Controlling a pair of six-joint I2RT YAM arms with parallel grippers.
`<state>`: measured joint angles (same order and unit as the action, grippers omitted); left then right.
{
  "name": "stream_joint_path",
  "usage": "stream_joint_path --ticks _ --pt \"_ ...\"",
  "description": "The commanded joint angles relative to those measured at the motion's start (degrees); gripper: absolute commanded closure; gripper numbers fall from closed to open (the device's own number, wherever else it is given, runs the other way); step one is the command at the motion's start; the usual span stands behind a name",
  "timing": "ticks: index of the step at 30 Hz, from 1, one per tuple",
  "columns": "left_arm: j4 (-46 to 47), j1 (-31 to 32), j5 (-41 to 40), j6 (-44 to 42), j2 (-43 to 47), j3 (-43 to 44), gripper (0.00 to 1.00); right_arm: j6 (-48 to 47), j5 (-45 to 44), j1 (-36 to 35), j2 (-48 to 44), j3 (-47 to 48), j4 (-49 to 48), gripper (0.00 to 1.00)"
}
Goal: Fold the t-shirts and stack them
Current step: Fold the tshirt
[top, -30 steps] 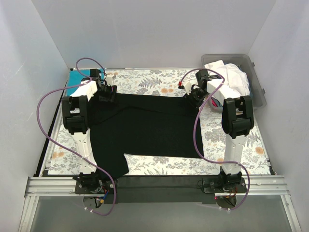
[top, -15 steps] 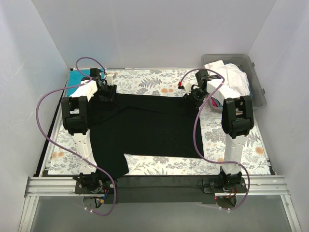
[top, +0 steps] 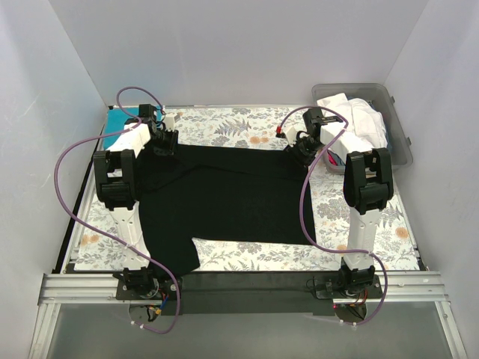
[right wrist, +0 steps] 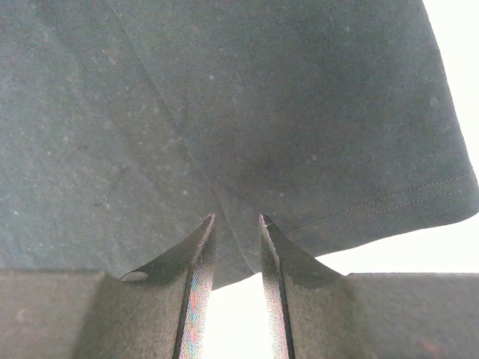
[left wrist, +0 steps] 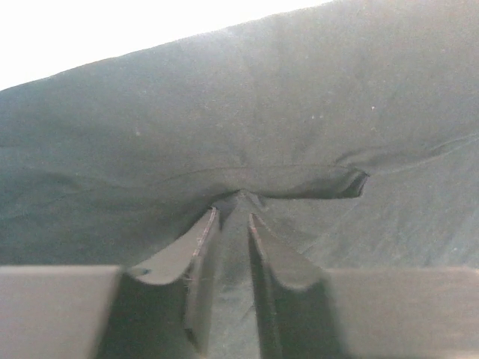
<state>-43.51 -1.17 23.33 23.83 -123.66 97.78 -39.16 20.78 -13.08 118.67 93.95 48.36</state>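
A: Far-left corner of the black t-shirt (top: 224, 198) has stayed in place, under the left claw (top: 160, 140); the rest lies spread across the desk (top: 239, 258).
B: And the grips?
A: Each claw is almost closed, about to pinch black cloth at a far corner. The right claw (top: 303, 147) hasn't budged. I'd guess a fold is starting.
B: Anything hidden?
A: The teal t-shirt (top: 118, 123) sits partly behind the left arm, and the white t-shirt (top: 359, 116) is bunched in the tub (top: 400, 146).

No text, label, brand, number or sign can be read in any of the views.
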Motion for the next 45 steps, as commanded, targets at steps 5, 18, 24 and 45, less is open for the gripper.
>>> stream_joint_path --ticks 5,18,24,45 --pt "-0.27 0.38 -0.04 -0.37 2.63 0.58 0.99 -0.48 0.58 0.51 0.24 0.71 1.56 0.65" --pt "-4.04 3.54 3.21 -1.77 13.77 -5.66 1.00 -0.48 1.02 1.65 -0.72 1.14 1.83 0.68" --pt "-7.11 7.14 6.02 -2.30 20.20 -15.59 1.00 -0.57 0.85 2.01 -1.07 1.67 2.00 0.68" --pt "-9.23 -7.26 1.37 -3.18 19.51 -10.76 0.54 0.13 -0.02 0.08 -3.88 -0.08 4.64 0.57"
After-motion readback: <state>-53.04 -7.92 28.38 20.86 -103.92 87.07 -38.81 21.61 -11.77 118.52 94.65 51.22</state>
